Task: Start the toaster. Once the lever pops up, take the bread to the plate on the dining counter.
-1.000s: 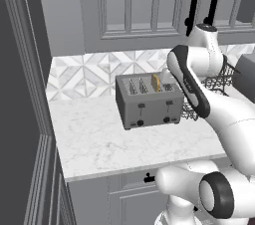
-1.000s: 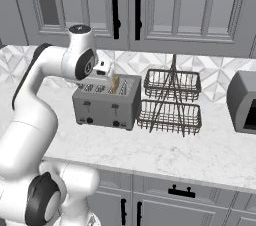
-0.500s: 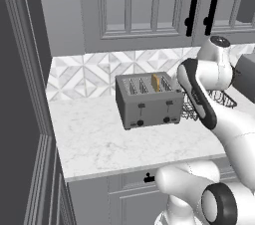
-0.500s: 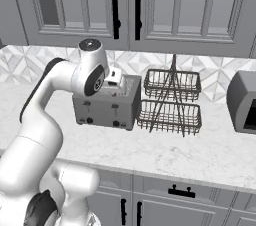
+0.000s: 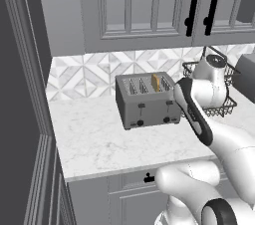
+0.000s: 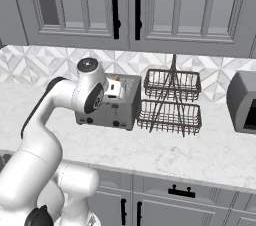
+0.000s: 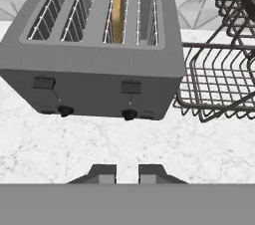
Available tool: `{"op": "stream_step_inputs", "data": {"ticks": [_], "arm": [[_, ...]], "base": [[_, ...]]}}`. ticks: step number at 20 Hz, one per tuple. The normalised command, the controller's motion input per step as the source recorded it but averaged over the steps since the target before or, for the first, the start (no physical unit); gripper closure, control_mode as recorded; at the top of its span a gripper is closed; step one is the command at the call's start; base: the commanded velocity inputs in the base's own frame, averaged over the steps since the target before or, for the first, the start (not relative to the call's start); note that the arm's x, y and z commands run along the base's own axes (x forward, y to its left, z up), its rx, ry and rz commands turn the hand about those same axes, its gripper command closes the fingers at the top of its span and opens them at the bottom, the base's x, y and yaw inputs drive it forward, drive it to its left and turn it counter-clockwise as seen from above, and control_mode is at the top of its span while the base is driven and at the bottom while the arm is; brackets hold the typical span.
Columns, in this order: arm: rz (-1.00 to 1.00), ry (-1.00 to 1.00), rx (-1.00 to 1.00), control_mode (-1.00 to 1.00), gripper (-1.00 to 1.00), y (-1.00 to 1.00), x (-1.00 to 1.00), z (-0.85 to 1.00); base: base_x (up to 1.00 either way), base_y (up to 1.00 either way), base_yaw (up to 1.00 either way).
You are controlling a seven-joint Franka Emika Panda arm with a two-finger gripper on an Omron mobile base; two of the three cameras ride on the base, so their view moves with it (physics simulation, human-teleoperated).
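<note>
The grey brushed-metal toaster (image 7: pixel 99 55) stands on the marble counter, also seen as the toaster (image 5: pixel 148 100) and the toaster (image 6: pixel 112 102). The bread (image 7: pixel 118 10), a thin tan-crusted slice, stands upright in the third slot and pokes above the top; the bread (image 5: pixel 156 82) shows the same way. Two black levers (image 7: pixel 131 87) sit high on the front, above two black knobs (image 7: pixel 129 114). My gripper (image 7: pixel 127 174) hovers in front of the toaster, level with its right half. Its fingertips are drawn close with only a narrow gap and nothing between them. The plate and the dining counter are out of view.
A black two-tier wire basket (image 6: pixel 172 102) stands just right of the toaster, close to my hand, and its rim (image 7: pixel 219 50) reaches toward the toaster's side. A grey appliance (image 6: pixel 242 101) sits at the far right. Bare counter (image 5: pixel 94 134) lies in front and to the left.
The arm has swung its wrist down and to the right, bringing the hand in front of the toaster. The toaster and the bread have stayed put.
</note>
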Motion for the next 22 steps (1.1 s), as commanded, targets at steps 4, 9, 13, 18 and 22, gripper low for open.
{"op": "stream_step_inputs", "data": {"ticks": [4,9,13,18,22], "arm": [[0.00,-0.01,0.00,-1.00,1.00,0.00,0.21,-0.21],[0.00,0.00,0.00,-1.00,1.00,0.00,0.35,-0.02],[0.00,0.00,0.00,-1.00,1.00,0.00,0.32,-0.07],[0.00,0.00,0.00,-1.00,1.00,0.00,0.23,-0.27],[0.00,0.00,0.00,-1.00,1.00,0.00,0.23,-0.21]], "base": [[0.00,0.00,0.00],[0.00,0.00,0.00],[0.00,0.00,0.00],[0.00,0.00,0.00],[0.00,0.00,0.00]]}}
